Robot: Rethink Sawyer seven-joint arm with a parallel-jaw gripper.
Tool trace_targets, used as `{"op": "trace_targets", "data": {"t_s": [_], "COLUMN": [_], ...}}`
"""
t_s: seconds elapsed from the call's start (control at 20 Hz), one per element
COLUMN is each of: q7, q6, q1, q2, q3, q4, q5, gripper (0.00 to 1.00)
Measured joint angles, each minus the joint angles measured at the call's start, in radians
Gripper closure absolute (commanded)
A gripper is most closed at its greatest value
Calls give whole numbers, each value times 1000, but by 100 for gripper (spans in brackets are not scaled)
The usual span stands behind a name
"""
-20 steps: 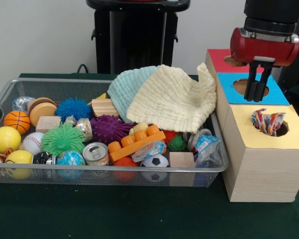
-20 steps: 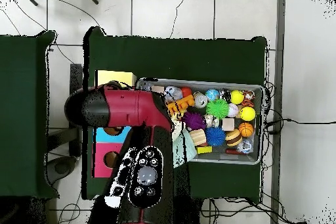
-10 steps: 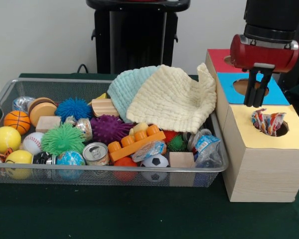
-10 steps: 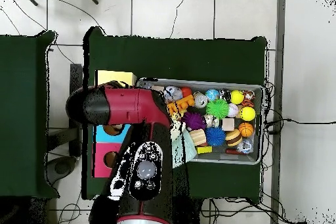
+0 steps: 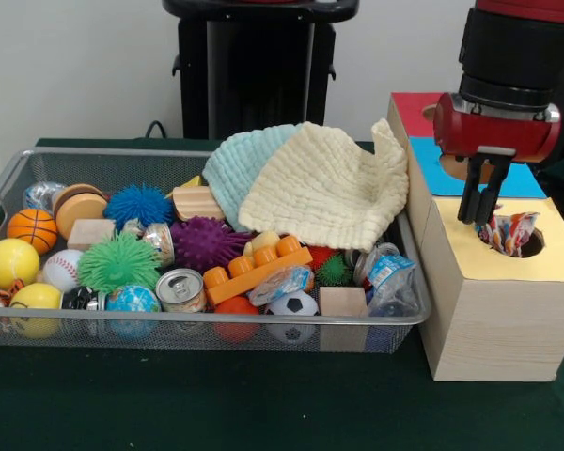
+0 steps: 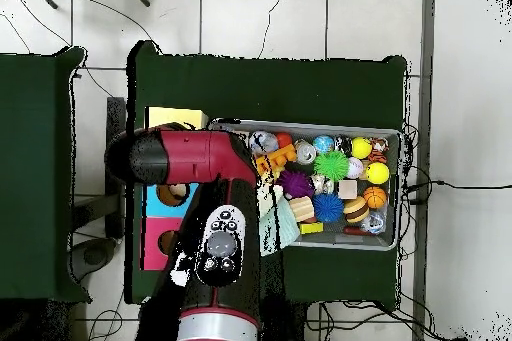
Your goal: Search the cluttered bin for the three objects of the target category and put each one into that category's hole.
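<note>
The end effector (image 5: 482,209) is moving nearer and lower over the yellow-topped box (image 5: 508,301), its fingers nearly together and holding nothing. Just beside its tips, a striped wrapper (image 5: 506,231) is sitting in the hole, apparently delivered. Farther off, the wire bin (image 5: 207,324) is awaiting more searching.

A dark green cloth-covered table (image 5: 263,413) stands before a plain off-white wall (image 5: 75,66), with a black upright stand (image 5: 258,70) behind its far edge. Seen from above, the floor is pale grey square tiles (image 6: 265,17) crossed by thin black cables (image 6: 455,185) (several trail toward the edges), and a second dark green table (image 6: 35,172) sits just beside the first.
</note>
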Motion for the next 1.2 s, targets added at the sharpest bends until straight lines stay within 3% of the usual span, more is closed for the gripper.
{"op": "trace_targets", "data": {"t_s": [0.3, 1.2], "q7": [0, 0], "q6": [-10, -10], "q1": [5, 43], "q2": [37, 59], "q3": [4, 9], "q4": [-16, -65], "q5": [0, 5], "gripper": [100, 100]}}
